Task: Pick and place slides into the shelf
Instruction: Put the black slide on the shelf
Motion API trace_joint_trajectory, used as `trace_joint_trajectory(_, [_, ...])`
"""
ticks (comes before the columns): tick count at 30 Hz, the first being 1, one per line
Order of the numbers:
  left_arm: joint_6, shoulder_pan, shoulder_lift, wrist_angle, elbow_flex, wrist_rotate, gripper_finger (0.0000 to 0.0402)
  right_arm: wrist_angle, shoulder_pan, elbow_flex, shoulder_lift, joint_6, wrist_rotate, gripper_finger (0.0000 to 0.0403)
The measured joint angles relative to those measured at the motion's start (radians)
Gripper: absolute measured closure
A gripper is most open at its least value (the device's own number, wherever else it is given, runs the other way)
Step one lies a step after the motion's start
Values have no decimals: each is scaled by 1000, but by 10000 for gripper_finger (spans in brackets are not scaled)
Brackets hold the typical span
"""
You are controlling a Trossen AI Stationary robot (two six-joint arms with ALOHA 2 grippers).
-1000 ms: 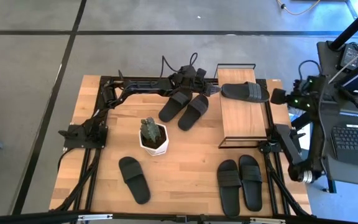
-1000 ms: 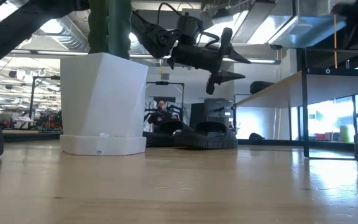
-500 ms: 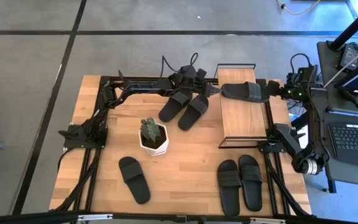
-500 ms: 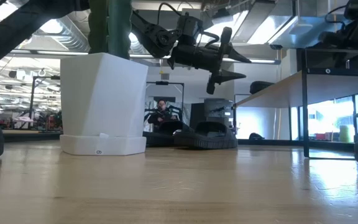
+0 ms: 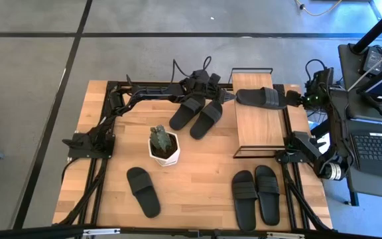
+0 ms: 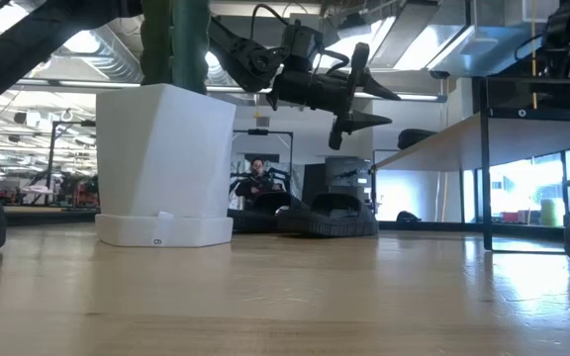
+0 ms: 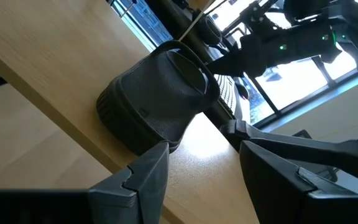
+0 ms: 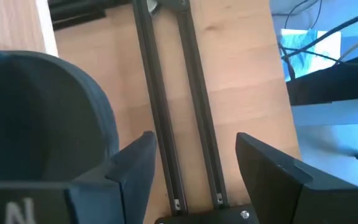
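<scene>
The shelf [image 5: 257, 123] stands at the table's far right, and one black slide [image 5: 262, 98] lies flat across its far end, also seen in the left wrist view [image 7: 157, 99]. My left gripper [image 5: 225, 95] hovers open at the shelf's left edge, facing that slide, raised above a pair of slides [image 5: 197, 114] lying on the table. In the low view the left gripper [image 6: 354, 94] hangs clear of them. My right gripper [image 5: 292, 99] is open just off the shelf's right side, by the slide's [image 8: 36, 118] right end. Its fingers [image 8: 272, 168] are high above the table's black rails.
A white pot with a cactus [image 5: 164, 147] stands mid-table. A single slide [image 5: 143, 191] lies near the left front, and a pair of slides [image 5: 256, 196] lies at the right front. A person [image 6: 255, 178] sits in the room behind. A desk with a keyboard [image 5: 377, 146] borders the right side.
The right arm has swung its wrist toward the table's far edge beside the shelf's right side, and its elbow has drawn in. Its gripper stays near the slide's right end.
</scene>
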Motion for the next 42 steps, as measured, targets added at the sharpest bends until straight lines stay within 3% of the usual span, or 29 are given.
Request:
trace_joint_trajectory(11, [-8,0,0,-5,0,31,214,11,0,-7,84,-15,1,182])
trace_joint_trajectory(15, [-56,-1,-2,-91,-1,13,214,11,0,-7,82,-20,2,182])
trace_joint_trajectory(24, [-247,11,-2,-126,-1,-98,214,5,0,-7,80,-26,1,182])
trace_joint_trajectory(35, [-475,53,2,-88,-1,-63,214,5,0,-7,80,-33,1,182])
trace_joint_trajectory(42, [-568,48,65,25,-1,-23,214,12,0,-7,80,-52,0,182])
